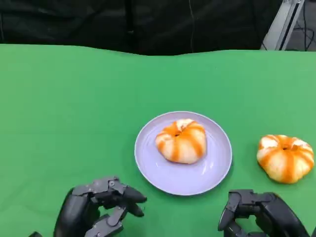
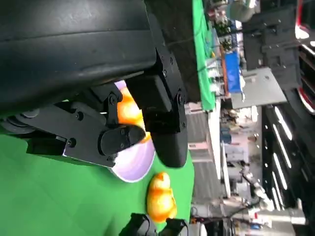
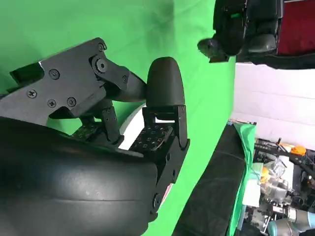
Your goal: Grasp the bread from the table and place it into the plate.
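Two round buns sit on a big green table [image 1: 74, 113] that fills most of the head view, from the lower edge up to a dark wall at the top. Near the middle of the frame, a little to the right, lies a pale purple plate [image 1: 153, 165]. It lies flat on the green cloth.

One bun [image 1: 181, 140] is on the plate, close to its middle. It is white with orange stripes and has a small dip on top. The second bun [image 1: 285, 158] looks the same. It lies on the bare cloth at the right edge of the frame, well apart from the plate.

At the lower left of the frame is the left hand [image 1: 98, 207]. It is black, its fingers are bent and a little apart, and it holds nothing. It is near the plate's lower left rim but does not touch it.

At the lower right corner is the right hand [image 1: 259, 215]. It sits just below the second bun and does not touch it. Its fingers are close together in the right wrist view, and it holds nothing.

In the left wrist view, the plate and both buns show past the black fingers [image 2: 167, 132].
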Controlling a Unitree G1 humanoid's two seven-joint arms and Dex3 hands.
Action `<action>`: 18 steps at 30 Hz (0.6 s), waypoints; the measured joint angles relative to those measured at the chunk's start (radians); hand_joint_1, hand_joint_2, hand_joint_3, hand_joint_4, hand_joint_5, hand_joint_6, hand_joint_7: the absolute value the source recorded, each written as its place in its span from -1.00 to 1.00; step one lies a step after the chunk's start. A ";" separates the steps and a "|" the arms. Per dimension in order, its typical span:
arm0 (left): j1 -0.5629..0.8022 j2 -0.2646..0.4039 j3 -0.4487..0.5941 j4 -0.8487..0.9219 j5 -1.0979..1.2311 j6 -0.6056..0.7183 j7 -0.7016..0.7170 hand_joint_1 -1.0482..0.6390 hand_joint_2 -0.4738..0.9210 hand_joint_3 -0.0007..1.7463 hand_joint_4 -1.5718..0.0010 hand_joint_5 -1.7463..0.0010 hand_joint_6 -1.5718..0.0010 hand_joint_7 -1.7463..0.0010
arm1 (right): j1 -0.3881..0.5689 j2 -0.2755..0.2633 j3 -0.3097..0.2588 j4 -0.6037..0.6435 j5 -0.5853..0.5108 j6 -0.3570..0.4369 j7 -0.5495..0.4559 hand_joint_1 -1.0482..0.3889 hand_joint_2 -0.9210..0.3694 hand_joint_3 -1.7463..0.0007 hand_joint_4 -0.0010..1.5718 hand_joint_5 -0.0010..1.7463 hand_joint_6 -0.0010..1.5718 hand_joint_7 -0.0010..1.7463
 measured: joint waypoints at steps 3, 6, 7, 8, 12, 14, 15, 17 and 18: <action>-0.010 -0.001 -0.005 0.008 -0.015 -0.008 -0.011 0.16 0.55 0.21 -0.06 -0.80 -0.13 -0.45 | 0.000 0.000 0.000 0.000 0.000 0.000 0.000 0.34 -0.57 -0.06 0.08 0.64 0.09 0.35; -0.011 -0.001 -0.007 0.012 -0.015 -0.010 -0.014 0.15 0.53 0.23 -0.06 -0.80 -0.12 -0.45 | 0.000 0.000 0.000 0.000 0.001 0.000 0.001 0.33 -0.56 -0.06 0.08 0.64 0.09 0.35; -0.011 -0.001 -0.007 0.014 -0.013 -0.013 -0.014 0.15 0.53 0.23 -0.06 -0.80 -0.12 -0.45 | 0.000 0.000 0.000 0.000 0.002 0.000 0.002 0.33 -0.56 -0.06 0.07 0.65 0.09 0.35; -0.012 -0.001 -0.007 0.018 -0.007 -0.021 -0.013 0.15 0.53 0.23 -0.05 -0.82 -0.10 -0.47 | 0.000 0.000 0.000 0.000 0.002 0.000 0.002 0.32 -0.56 -0.06 0.07 0.65 0.09 0.35; -0.017 -0.003 -0.007 0.044 0.023 -0.044 0.002 0.14 0.54 0.23 -0.04 -0.85 -0.08 -0.52 | 0.000 0.000 0.000 0.001 0.001 0.000 0.000 0.32 -0.55 -0.08 0.07 0.65 0.09 0.36; -0.018 -0.005 -0.007 0.047 0.027 -0.046 0.002 0.13 0.54 0.22 -0.01 -0.88 -0.05 -0.55 | 0.000 0.000 0.000 0.001 0.001 0.000 -0.001 0.32 -0.56 -0.08 0.07 0.65 0.08 0.36; -0.019 -0.005 -0.007 0.050 0.028 -0.049 0.002 0.13 0.55 0.22 0.00 -0.89 -0.04 -0.55 | 0.000 0.000 0.000 0.001 0.001 0.000 -0.001 0.32 -0.56 -0.08 0.07 0.65 0.08 0.35; -0.024 -0.005 -0.008 0.061 0.028 -0.060 0.002 0.13 0.55 0.22 0.01 -0.90 -0.03 -0.56 | -0.001 0.000 0.000 0.004 0.002 0.000 -0.001 0.32 -0.57 -0.07 0.07 0.65 0.08 0.35; -0.026 -0.005 -0.008 0.065 0.028 -0.063 0.002 0.14 0.55 0.22 -0.01 -0.87 -0.06 -0.53 | -0.001 0.001 0.000 0.006 0.002 0.000 0.000 0.32 -0.57 -0.07 0.07 0.65 0.08 0.36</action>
